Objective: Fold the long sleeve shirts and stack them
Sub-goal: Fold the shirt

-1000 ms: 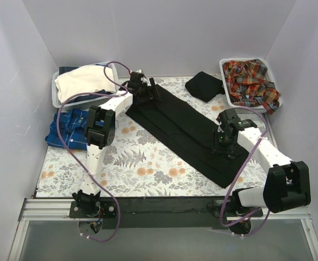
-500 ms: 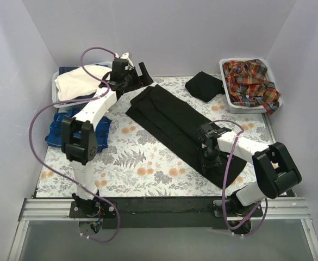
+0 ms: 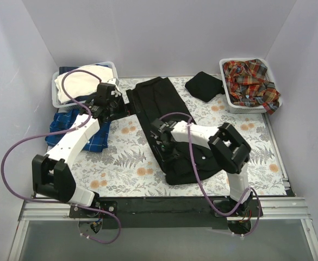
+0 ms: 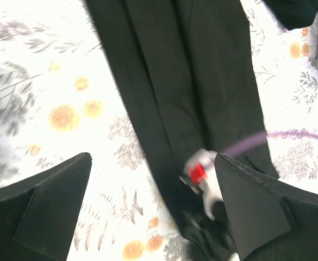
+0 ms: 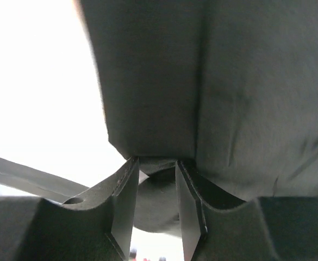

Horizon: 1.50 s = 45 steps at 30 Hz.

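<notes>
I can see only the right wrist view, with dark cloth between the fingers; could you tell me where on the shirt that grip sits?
Observer: The right gripper pinches the left edge of the black shirt, at the near end of its long folded strip.
Operator: Thank you; is the left arm holding the far end?
Observer: No, the left gripper is wide open beside the far end, holding nothing.
</notes>
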Motion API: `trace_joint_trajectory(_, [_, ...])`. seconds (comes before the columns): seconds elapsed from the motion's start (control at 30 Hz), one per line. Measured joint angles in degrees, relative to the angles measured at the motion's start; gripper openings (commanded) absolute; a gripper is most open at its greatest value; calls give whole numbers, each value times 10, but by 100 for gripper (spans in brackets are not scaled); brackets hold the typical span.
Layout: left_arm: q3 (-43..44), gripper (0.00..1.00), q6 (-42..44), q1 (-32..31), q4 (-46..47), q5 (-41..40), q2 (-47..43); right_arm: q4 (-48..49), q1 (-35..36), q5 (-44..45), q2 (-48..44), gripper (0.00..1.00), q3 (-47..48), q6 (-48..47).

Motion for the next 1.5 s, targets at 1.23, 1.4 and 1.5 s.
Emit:
trace_joint_trajectory(1.23, [-444, 98, -286, 0, 96, 139, -179, 241, -365, -36, -330, 73, -340, -26])
trace_joint_trajectory(1.4, [-487, 94, -340, 0, 179, 176, -185, 310, -399, -103, -315, 72, -376, -13])
trace_joint_trajectory(1.5, [-501, 89, -362, 0, 222, 191, -175, 369, -402, -155, -292, 70, -384, 0])
